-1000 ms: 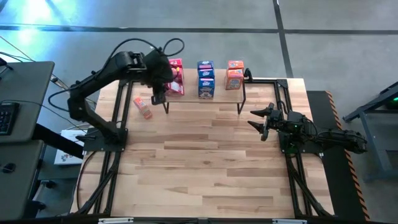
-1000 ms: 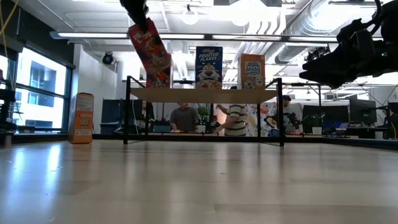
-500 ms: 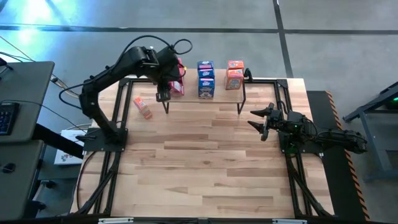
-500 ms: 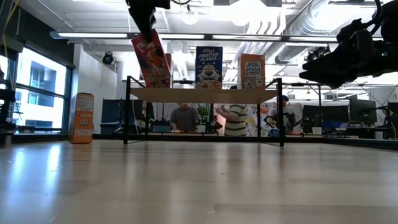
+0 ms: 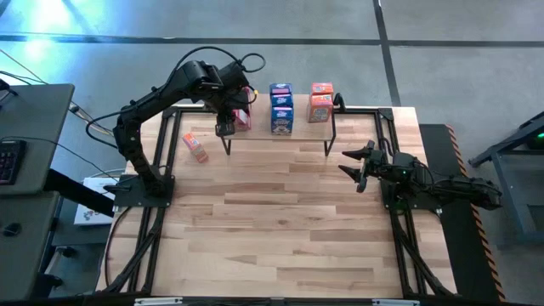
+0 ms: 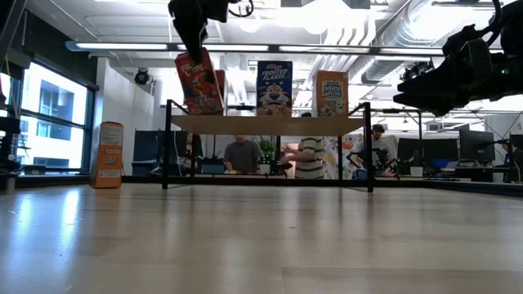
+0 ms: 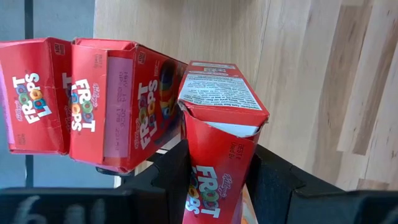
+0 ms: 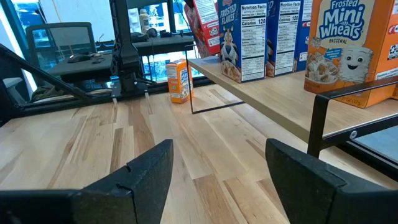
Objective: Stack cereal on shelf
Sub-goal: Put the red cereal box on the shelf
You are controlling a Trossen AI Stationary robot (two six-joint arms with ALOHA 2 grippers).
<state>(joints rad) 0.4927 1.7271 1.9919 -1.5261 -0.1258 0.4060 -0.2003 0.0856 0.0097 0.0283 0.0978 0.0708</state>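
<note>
My left gripper [image 6: 194,42] is shut on a red cereal box [image 6: 198,82] over the left end of the shelf [image 6: 270,124], which stands at the table's far edge. On the shelf stand two red boxes [image 7: 93,102], blue boxes [image 5: 281,106] and orange boxes [image 5: 320,102]. One orange box [image 5: 195,146] stands on the table, left of the shelf. My right gripper [image 5: 353,167] waits open near the table's right edge, with nothing between its fingers. My left gripper pinches the red box's upper end [image 7: 211,180] between its two fingers [image 7: 169,171], which come steeply from above. The box hangs below them, tilted, and its front is buckled beyond the fingers. Whether its lower end [image 6: 208,109] touches the shelf top, I cannot tell.
The shelf's black legs [image 5: 330,144] stand on the wooden table [image 5: 280,221]. Bare plank shows between the boxes [image 8: 261,93]. In the low view people sit in the room behind the shelf.
My left gripper has carried the red box toward the table's far edge and right, and a little down. The box has come more upright, and its lower end has stayed near the shelf top by the red boxes.
</note>
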